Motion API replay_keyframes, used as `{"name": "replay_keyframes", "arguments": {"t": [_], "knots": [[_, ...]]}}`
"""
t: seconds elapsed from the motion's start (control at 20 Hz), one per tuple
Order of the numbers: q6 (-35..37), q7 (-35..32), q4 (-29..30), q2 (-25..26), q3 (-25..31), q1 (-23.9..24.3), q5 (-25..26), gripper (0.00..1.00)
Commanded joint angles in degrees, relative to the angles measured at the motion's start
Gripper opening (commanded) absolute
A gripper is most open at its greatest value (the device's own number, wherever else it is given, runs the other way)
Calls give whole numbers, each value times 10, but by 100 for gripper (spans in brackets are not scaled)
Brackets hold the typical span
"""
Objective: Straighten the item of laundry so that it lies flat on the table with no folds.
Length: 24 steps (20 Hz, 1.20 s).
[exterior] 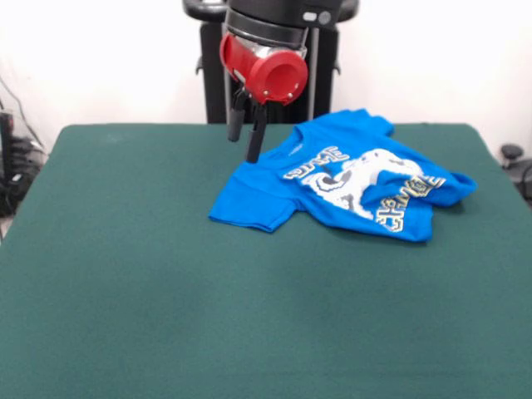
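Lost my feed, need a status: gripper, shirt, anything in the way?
Gripper open, empty, hanging high above the table. Shirt rumpled, folds across the print, not flat. Table shows nothing else near it.

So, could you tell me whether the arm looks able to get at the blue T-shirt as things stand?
Probably yes: the end effector hangs open high above the table, and nothing on the table stands between it and the T-shirt.

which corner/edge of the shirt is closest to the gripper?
The T-shirt's collar-side edge at picture left, well below the gripper; the folded end at picture right lies farthest away.
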State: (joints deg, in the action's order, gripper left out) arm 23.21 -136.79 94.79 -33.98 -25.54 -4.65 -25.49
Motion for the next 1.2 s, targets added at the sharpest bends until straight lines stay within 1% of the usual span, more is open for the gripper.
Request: {"name": "replay_keyframes", "arguments": {"t": [0.05,0.1,0.3,0.55,0.8,1.2], "knots": [[37,144,20,-44,121,79,98,100],[26,135,15,-35,123,79,102,100],[44,99,-19,-18,132,84,131,100],[70,62,-46,-16,152,92,161,100],[109,51,-59,-13,190,103,155,100],[133,33,-75,4,217,102,166,100]]}}
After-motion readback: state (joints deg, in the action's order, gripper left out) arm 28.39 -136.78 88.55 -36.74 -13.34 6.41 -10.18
